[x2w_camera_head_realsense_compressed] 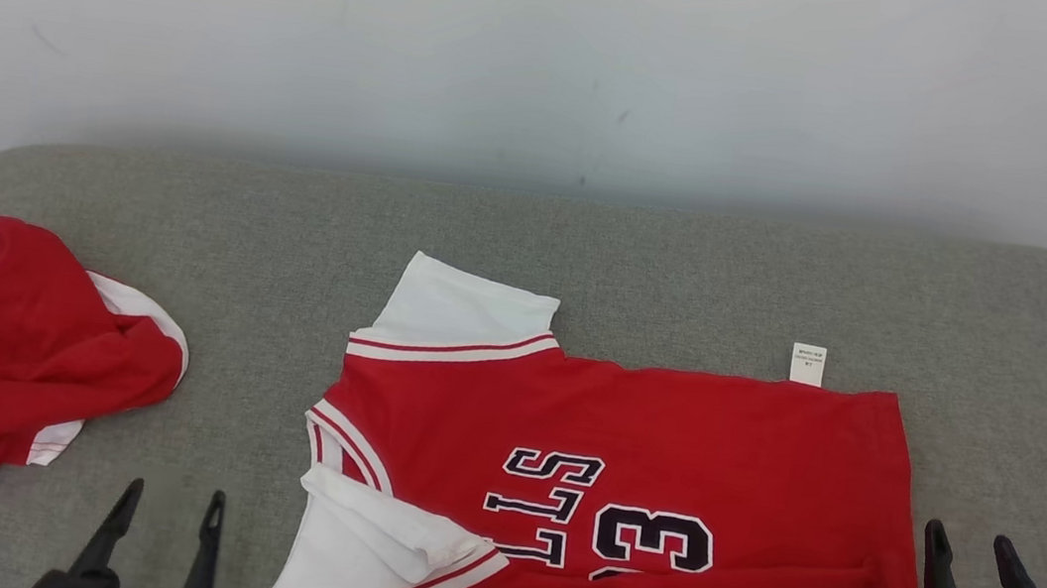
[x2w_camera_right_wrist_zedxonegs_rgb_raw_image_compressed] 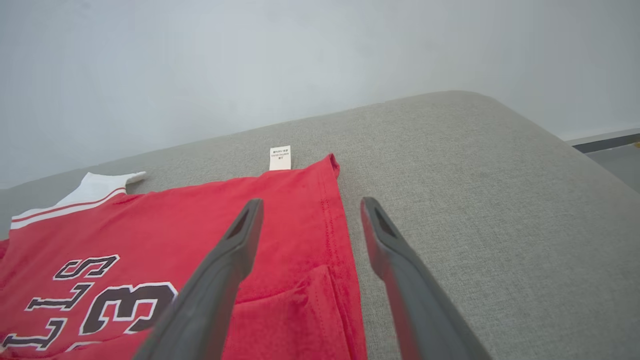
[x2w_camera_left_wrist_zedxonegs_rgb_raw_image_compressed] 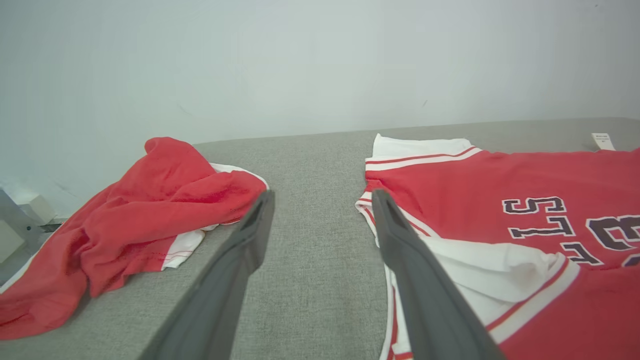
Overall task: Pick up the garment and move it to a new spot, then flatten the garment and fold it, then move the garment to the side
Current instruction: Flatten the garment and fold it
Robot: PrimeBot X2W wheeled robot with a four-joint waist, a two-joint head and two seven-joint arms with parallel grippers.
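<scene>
Jersey: we've got the red jersey [x2w_camera_head_realsense_compressed: 664, 451] spread out on the grey cushion [x2w_camera_head_realsense_compressed: 687, 264], centre to right of the head view; neck end toward our left, hem toward our right; dark lettering and a big "3" face up
Sleeves: the far white sleeve [x2w_camera_head_realsense_compressed: 467, 307] lies flat, pointing at the wall [x2w_camera_head_realsense_compressed: 552, 58]; the near white sleeve [x2w_camera_head_realsense_compressed: 373, 540] is doubled over onto the red body
Label: a small white label [x2w_camera_head_realsense_compressed: 808, 363] pokes out past the far edge by the hem corner, lying on bare cushion
Left gripper: our left gripper [x2w_camera_head_realsense_compressed: 175, 491] hovers well above the cushion, just beside the neck end; fingers spread wide, nothing between them
Right gripper: our right gripper [x2w_camera_head_realsense_compressed: 968, 536] hangs just off the hem; jaws apart and empty; in its wrist view one finger crosses red cloth, the other bare cushion
Second garment: a crumpled red-and-white heap [x2w_camera_head_realsense_compressed: 6, 360] lies at the far left, well apart from the jersey
</scene>
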